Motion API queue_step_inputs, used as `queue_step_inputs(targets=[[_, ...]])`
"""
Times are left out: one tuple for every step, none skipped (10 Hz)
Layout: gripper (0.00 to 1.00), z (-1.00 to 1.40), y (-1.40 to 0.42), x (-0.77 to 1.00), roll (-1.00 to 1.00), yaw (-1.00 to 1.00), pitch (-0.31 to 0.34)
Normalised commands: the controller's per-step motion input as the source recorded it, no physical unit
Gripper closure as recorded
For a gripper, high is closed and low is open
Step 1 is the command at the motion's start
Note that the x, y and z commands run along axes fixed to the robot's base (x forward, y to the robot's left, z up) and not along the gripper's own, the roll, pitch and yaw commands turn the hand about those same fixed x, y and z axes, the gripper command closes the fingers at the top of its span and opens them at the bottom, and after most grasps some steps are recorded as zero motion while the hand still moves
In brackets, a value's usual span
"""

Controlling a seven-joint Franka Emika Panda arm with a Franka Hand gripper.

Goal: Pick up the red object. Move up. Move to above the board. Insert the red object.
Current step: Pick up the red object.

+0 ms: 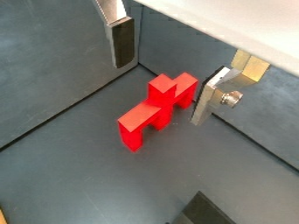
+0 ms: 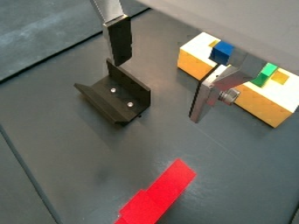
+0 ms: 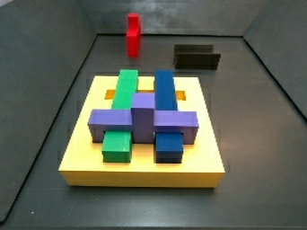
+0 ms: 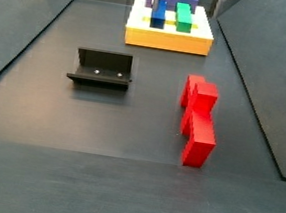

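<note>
Clearly nothing is held yet: the gripper (image 1: 163,66) hangs with its two silver fingers spread wide and only air between them, above the dark floor. In a wrist view the red object (image 1: 155,109) lies flat on the floor at the centre of the frame, below and between the fingers, touching neither. In a side view it sits right of centre (image 4: 197,119), well apart from the board (image 4: 168,39) at the top of the frame and beside the fixture (image 4: 103,69), which stands left of centre. The board carries green, blue and purple blocks (image 3: 143,112) in its slots.

The red piece looks rigid and light, probably smooth plastic, so it may slip if pinched off-centre. I would judge the raised middle part the best place to take hold, with the pads closing across its narrow width to keep the bar level.
</note>
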Motion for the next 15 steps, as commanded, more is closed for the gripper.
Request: queue_step_inputs(targets=[[0.00,-0.03,0.01,0.00,0.00,0.00,0.000],[0.00,-0.25,0.06,0.00,0.00,0.00,-0.026],[0.00,-0.43,0.10,0.00,-0.02,-0.10,-0.064],[0.00,-0.47,0.28,-0.10,-0.03,-0.31,-0.040],[0.00,-0.39,0.44,-0.25,-0.07,-0.45,-0.029],[0.00,-0.26,0.34,-0.21,-0.02,-0.60,0.000],[0.00,-0.18,0.13,-0.13,0.00,-0.84,0.000],[0.00,-0.07,0.00,-0.07,0.00,-1.00,0.000],[0.00,-0.02,0.00,-0.04,0.00,-1.00,0.000],[0.00,0.00,0.00,-0.03,0.00,-1.00,-0.001],[0.00,-0.05,0.00,-0.07,0.00,-1.00,0.000],[0.00,-0.05,0.00,-0.08,0.00,-0.98,0.000],[0.00,-0.04,0.01,-0.09,0.00,-0.97,0.000],[0.00,-0.01,0.04,-0.07,0.00,-0.93,0.000],[0.00,0.00,0.06,-0.07,0.00,-0.91,0.000]])
